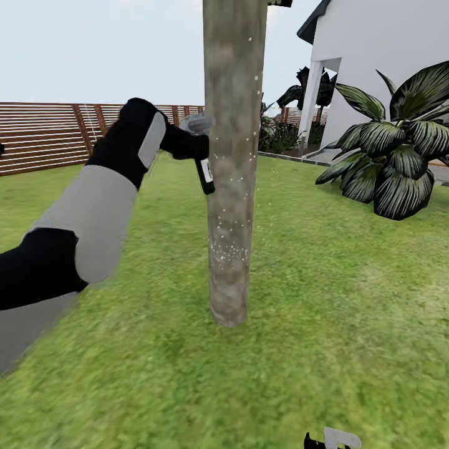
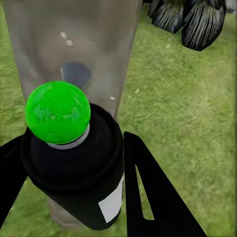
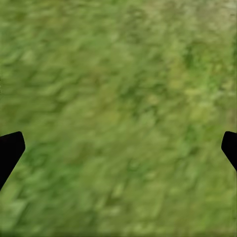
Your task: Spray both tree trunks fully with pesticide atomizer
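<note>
The left gripper (image 1: 194, 144) is squeezed tight around the pesticide atomizer (image 1: 204, 172). It holds the little dark bottle just beside the tree trunk (image 1: 231, 187), on the fence (image 1: 43, 134) side of the trunk, about halfway up the part we can see. In the left wrist view the black bottle (image 2: 74, 170) sits between the 2 black fingers (image 2: 148, 192), with a bright green ball on its top, and the trunk (image 2: 74, 44) stands right behind it.

The trunk has tiny white specks on it, mostly in a patch lower down, below the bottle. The rest of the bark looks bare, so I think this trunk is only partly done.

The right gripper (image 3: 118, 148) has its 2 tips spread wide with nothing between them. It hangs over plain grass (image 3: 118, 74), away from the trunk.

To spray well, keep the nozzle pointed straight at the trunk and close to it. Move the bottle slowly up and down so the specks reach the bare parts. Do not let the bottle bump the bark. The far side of the trunk is hidden, so it may need spray from another spot. A big leafy plant (image 1: 393, 162) sits well apart from the trunk, toward the white house (image 1: 374, 62), and is not in the way.
</note>
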Motion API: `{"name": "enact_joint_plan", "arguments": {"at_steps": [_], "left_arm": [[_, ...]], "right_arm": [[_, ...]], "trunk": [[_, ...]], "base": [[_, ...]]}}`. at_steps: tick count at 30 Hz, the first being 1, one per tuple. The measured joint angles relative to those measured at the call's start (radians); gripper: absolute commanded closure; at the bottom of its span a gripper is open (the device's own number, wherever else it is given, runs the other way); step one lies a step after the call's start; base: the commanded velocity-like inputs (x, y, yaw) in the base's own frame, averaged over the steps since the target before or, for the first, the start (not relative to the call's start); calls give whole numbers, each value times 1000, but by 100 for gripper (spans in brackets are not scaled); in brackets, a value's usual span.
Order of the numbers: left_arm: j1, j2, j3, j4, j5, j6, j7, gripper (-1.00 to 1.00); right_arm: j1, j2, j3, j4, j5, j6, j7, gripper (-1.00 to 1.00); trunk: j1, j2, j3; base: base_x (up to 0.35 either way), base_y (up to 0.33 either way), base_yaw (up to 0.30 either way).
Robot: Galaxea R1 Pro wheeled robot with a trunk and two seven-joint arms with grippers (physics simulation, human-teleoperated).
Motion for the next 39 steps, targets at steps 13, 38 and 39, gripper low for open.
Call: {"name": "enact_joint_plan", "arguments": {"at_steps": [13,38,39], "left_arm": [[-284,0,1,123,8,2,0,100],[-309,0,24,549,197,-34,11,100],[-307,0,22,550,179,-35,13,100]], "right_arm": [[0,0,0,0,0,0,0,-100],[0,0,0,0,-1,0,0,-100],[0,0,0,0,-1,0,0,-100]], "trunk": [[0,0,0],[0,0,0],[0,0,0]], "base": [[0,0,0],[0,0,0],[0,0,0]]}}
